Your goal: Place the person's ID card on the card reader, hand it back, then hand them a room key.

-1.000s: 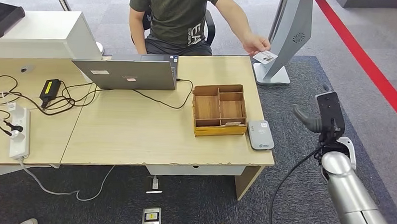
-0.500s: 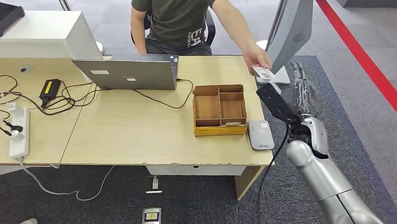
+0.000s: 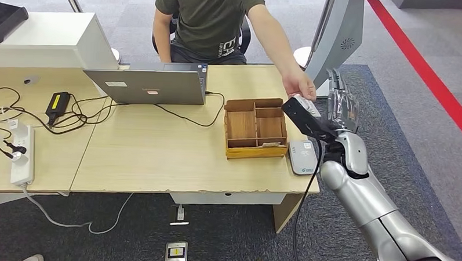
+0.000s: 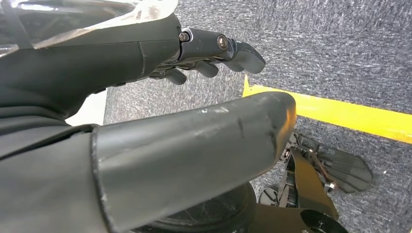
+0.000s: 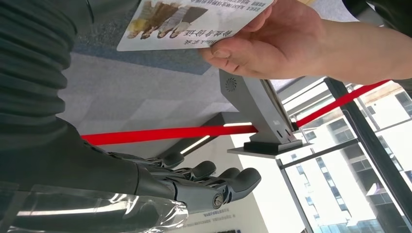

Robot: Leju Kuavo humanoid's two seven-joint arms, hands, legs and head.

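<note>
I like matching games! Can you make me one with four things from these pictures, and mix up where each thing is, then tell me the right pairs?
Things:
1. ID card
2. card reader
3. wooden tray
4. laptop

Places:
A. flat on the desk's right edge, beside the wooden tray
B. held in the person's hand
C. at the back of the desk, in front of the seated person
D. on the desk, between the laptop and the card reader

Right pairs: 1-B, 2-A, 3-D, 4-C
</note>
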